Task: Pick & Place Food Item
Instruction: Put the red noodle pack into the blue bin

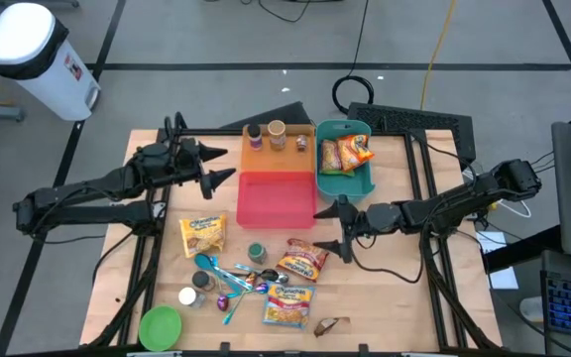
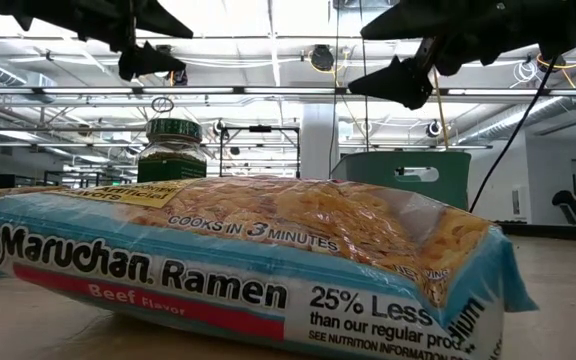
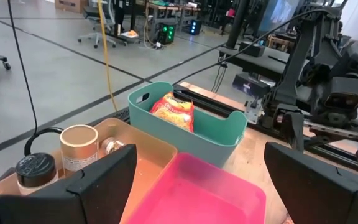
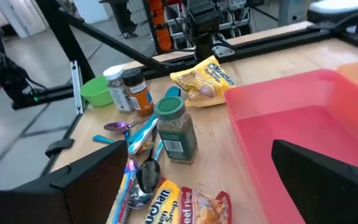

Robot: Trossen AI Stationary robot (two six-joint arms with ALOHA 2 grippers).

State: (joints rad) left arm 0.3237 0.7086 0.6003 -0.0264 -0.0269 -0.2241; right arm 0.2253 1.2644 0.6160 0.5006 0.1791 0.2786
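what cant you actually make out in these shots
- Low view: the ramen packet fills the foreground and hides nearly everything behind it; only the top of a green-lidded jar and part of the teal bin show.
- High view: labels on the small jars in the orange tray are too small to read.
- Left wrist view: the pink bin is cut off by the edge and the open left gripper.

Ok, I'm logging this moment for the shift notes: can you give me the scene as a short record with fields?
left hand: open, empty, above the pink bin's far left corner
right hand: open, empty, beside the pink bin's right side
pink bin: empty
teal bin: holds snack packets
orange tray: holds jars
loose on table: ramen packets, green-lidded jar, spoons, green bowl
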